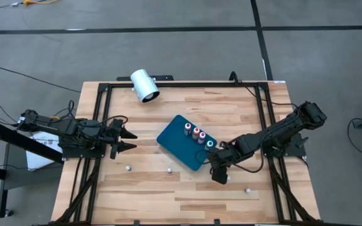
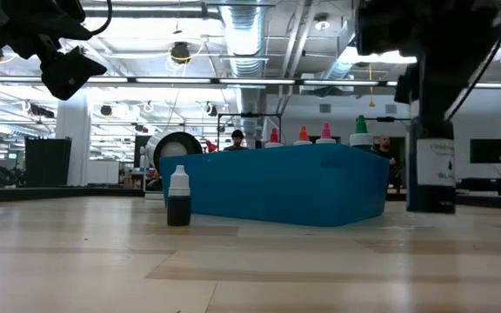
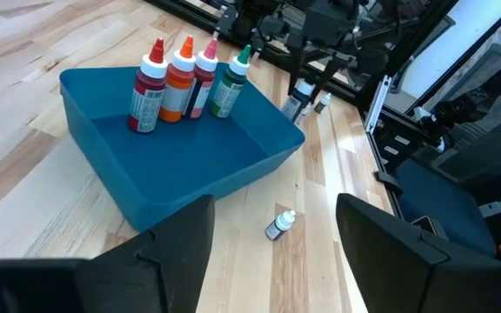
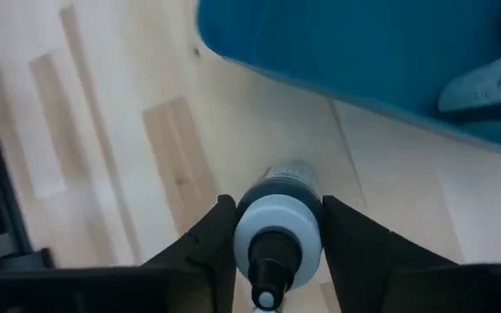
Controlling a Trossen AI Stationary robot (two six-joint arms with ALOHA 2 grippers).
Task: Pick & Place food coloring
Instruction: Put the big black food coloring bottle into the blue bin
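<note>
The teal tray (image 1: pixel 180 145) lies mid-table with several food coloring bottles (image 3: pixel 181 78) standing upright in its far-right end. Four more small bottles stand loose on the wood. The dark one shows upright (image 2: pixel 178 198) in the low view. My right gripper (image 1: pixel 219 176) is off the tray's near-right corner, shut on a dark-blue bottle with a white cap (image 4: pixel 277 228). My left gripper (image 1: pixel 129 139) hangs open above the table's left part, its fingers pointing toward the tray. My right gripper pinches the dark-blue bottle between its two fingers at the white collar just under the cap (image 4: pixel 278 217). The fingers (image 4: pixel 211 239) come from above, pointing down. The bottle stays upright, its labelled body (image 2: pixel 431 178) hanging below the fingers, clear of the table.
A white cylinder (image 1: pixel 145 86) lies on its side near the table's far edge. Black frame rails (image 1: pixel 99 119) run along the left, right and far sides. Bare wood lies along the table's near side around the loose bottles.
</note>
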